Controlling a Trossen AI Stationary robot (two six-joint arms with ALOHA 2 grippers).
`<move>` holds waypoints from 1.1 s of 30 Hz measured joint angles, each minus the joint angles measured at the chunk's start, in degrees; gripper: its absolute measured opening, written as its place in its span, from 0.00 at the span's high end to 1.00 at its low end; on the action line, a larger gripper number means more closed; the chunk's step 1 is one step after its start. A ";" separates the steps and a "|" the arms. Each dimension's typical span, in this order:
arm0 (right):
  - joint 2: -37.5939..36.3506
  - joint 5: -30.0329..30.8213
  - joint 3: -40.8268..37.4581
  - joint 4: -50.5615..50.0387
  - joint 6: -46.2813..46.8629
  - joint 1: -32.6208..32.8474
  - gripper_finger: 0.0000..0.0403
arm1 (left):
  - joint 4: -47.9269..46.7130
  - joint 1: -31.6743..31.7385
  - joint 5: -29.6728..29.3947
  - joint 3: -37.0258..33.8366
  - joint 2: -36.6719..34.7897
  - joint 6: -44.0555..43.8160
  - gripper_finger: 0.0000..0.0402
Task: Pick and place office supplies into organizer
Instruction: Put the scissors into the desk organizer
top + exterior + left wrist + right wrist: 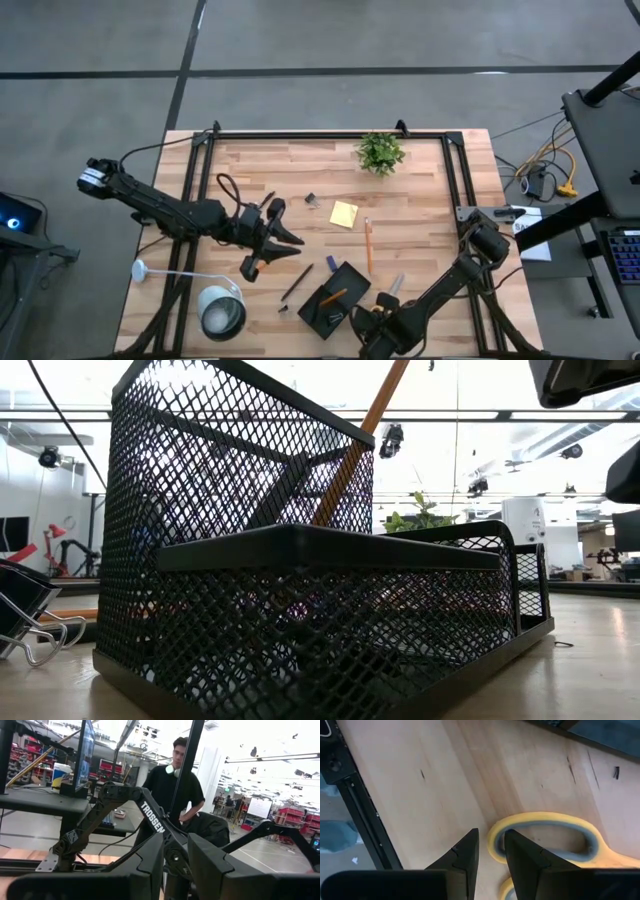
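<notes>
The black mesh organizer (335, 298) sits near the table's near edge, with an orange pencil (350, 455) leaning in its tall compartment. The yellow-handled scissors (545, 837) lie flat on the table right of the organizer. My right gripper (491, 842) is low over them, narrowly open, pointing down at one handle loop. My left gripper (285, 235) hovers left of centre, pointing level toward the table's right. Its fingers (175, 865) are slightly apart and hold nothing. A yellow sticky pad (344, 214), another pencil (368, 245), a black pen (296, 283) and a binder clip (310, 200) lie loose. My right gripper comes from above with one finger (520, 857) inside the scissors' handle loop and the other outside it. The loop's yellow end rim (495, 840) lies in the gap. A strip of table shows between the outer finger and the rim. Whether the inner finger touches, I cannot tell.
A green potted plant (380, 152) stands near the far edge. The round silver-white lamp (222, 310) is at the near left. A second binder clip (25, 615) lies beside the organizer. A person (175, 785) stands beyond the table. Bare wood lies between the plant and the sticky pad.
</notes>
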 joint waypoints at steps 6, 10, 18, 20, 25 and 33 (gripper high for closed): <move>-0.11 -2.76 -1.04 1.77 -0.61 -0.95 0.83 | -0.04 0.00 0.00 0.00 -0.24 0.01 0.82; -0.04 -4.41 -1.06 2.20 -0.57 -1.40 0.92 | -0.05 0.00 0.00 0.00 -0.26 0.03 0.82; -0.48 -3.82 -1.09 2.63 4.02 -1.61 0.97 | -0.23 0.00 0.00 0.00 -0.22 0.03 0.82; -1.02 -2.27 -1.19 2.66 6.38 -1.57 0.97 | -0.22 0.00 0.00 0.01 -0.22 0.03 0.82; -2.66 1.90 -1.35 2.24 10.90 -1.58 0.99 | -0.25 0.00 0.00 0.02 -0.20 0.03 0.82; -4.22 3.58 -1.33 2.17 13.46 -1.51 0.99 | -0.41 0.00 0.01 0.02 -0.20 0.03 0.82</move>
